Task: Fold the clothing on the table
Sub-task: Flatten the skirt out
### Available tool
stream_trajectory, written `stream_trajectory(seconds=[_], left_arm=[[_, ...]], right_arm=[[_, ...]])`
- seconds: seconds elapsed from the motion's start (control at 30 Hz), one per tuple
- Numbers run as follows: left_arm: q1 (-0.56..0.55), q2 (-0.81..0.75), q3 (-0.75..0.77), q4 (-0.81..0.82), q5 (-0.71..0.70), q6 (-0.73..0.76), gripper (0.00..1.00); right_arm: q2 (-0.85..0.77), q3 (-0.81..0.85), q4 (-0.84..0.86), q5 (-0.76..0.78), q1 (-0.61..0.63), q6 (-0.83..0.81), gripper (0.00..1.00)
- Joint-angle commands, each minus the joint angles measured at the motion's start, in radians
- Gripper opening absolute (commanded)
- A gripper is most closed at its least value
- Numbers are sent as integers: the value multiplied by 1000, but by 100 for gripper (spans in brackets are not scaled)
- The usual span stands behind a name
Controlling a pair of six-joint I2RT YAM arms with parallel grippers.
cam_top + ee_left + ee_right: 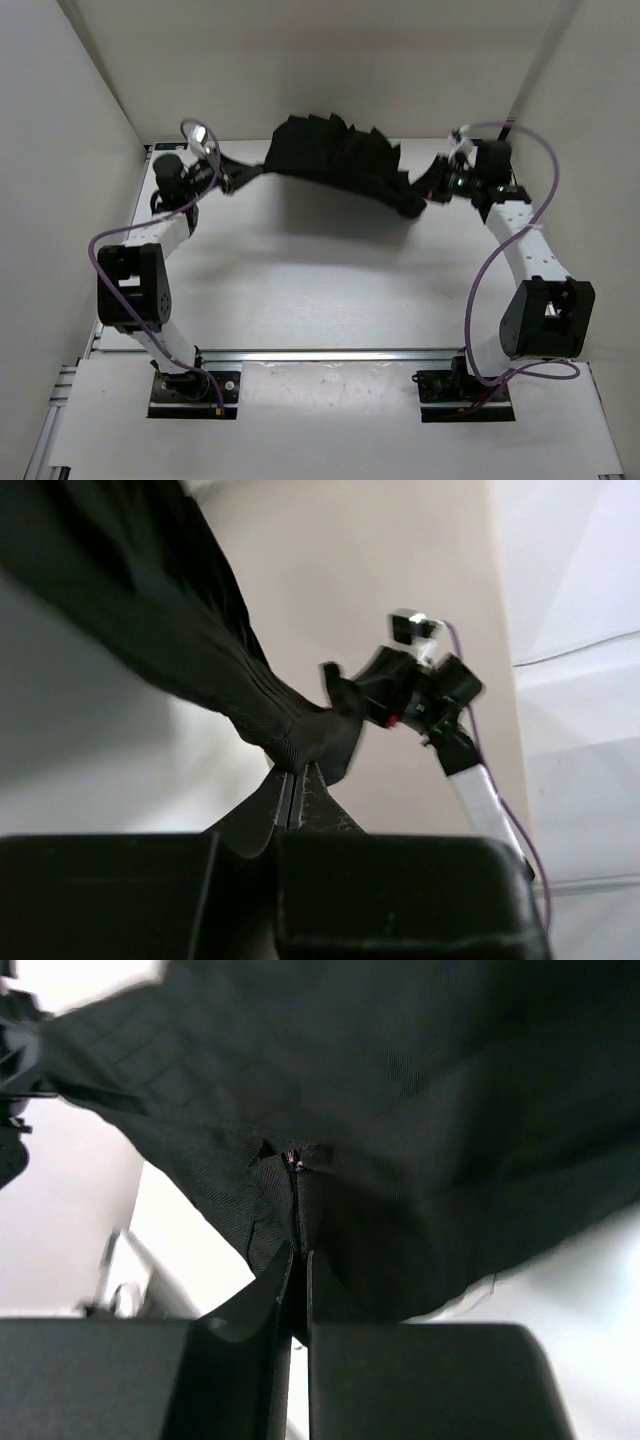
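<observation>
Surface: flat white bench (330, 290), boxed by plain white walls (70, 130) at left, back and right, with an aluminium rail (330, 354) along its near edge and a soft grey shadow (330, 215) across its far half. Above that shadow the plain black soft fabric garment (335, 160) hangs clear of the bench, sagging between the two arms. The left end effector (232, 182) is pinched tight on the garment's left end, and the right end effector (425, 196) is pinched tight on its right end.

Just one piece of black clothing (335, 160) and one white table (330, 290) here. Grippers come to two: left gripper (234, 184) plus right gripper (428, 194).
</observation>
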Motion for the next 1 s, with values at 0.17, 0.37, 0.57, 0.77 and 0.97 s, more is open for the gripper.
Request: stream_trajectory(seconds=[0.17,0.37,0.57,0.77,0.97], left_arm=[[-33,-270,-594,-187,6,158,0],[-116,-403,-758,-346,23,226,0],[-145,-484,-742,-598,12,320,0],[-112,-455,-530,-840,-38,488,0],[-107,-406,-482,-780,-40,424,0]], right_arm=[[-143,-470,-247,-76,-1,-31,0],[-243,-585,-357,-108,65,29,0],[-317,-556,-554,-74,30,-23,0],[-364,-573,-589,-41,21,3,0],[-344,-550,-648,76,30,3,0]])
